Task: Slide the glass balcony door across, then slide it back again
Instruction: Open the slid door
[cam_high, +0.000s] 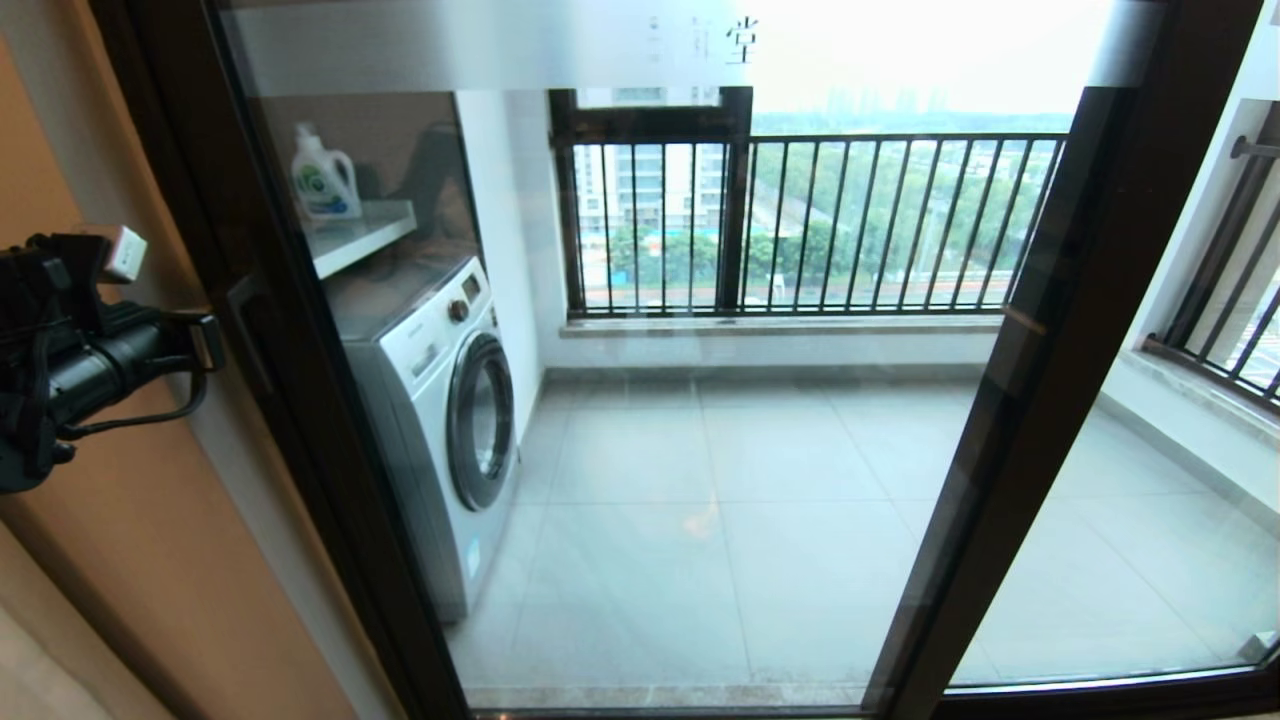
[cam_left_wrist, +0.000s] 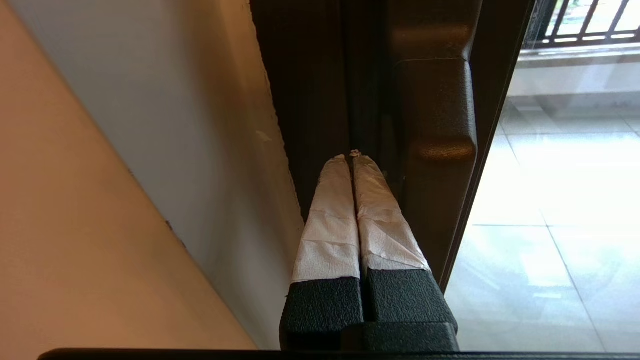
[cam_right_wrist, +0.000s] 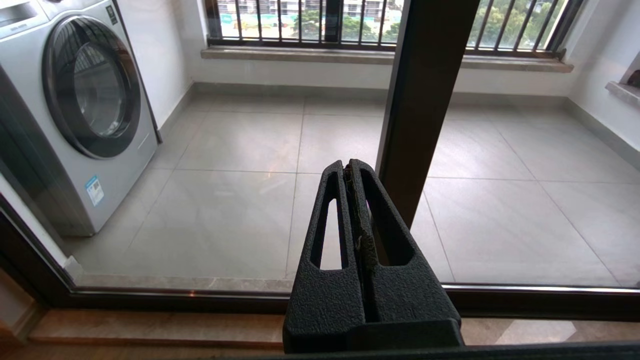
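The glass balcony door (cam_high: 720, 480) fills the head view, a clear pane in a dark brown-black frame with a frosted top strip (cam_high: 500, 45) bearing characters. Its left stile (cam_high: 300, 430) stands against the wall, and its right stile (cam_high: 1040, 360) crosses the right side. My left gripper (cam_high: 210, 342) is at the left stile at handle height. In the left wrist view this left gripper (cam_left_wrist: 350, 157) is shut with nothing in it. Its white-taped fingertips (cam_left_wrist: 372, 200) press into the dark frame right beside the bar handle (cam_left_wrist: 435, 120). My right gripper (cam_right_wrist: 347, 167) is shut and empty, low before the glass near a dark stile (cam_right_wrist: 425, 100).
Behind the glass stand a silver washing machine (cam_high: 440, 420) and a detergent bottle (cam_high: 325, 180) on a shelf. A railed window (cam_high: 800, 220) closes the balcony's far side. An orange-beige wall (cam_high: 150, 560) runs along the left. The floor track (cam_right_wrist: 150, 295) runs below the glass.
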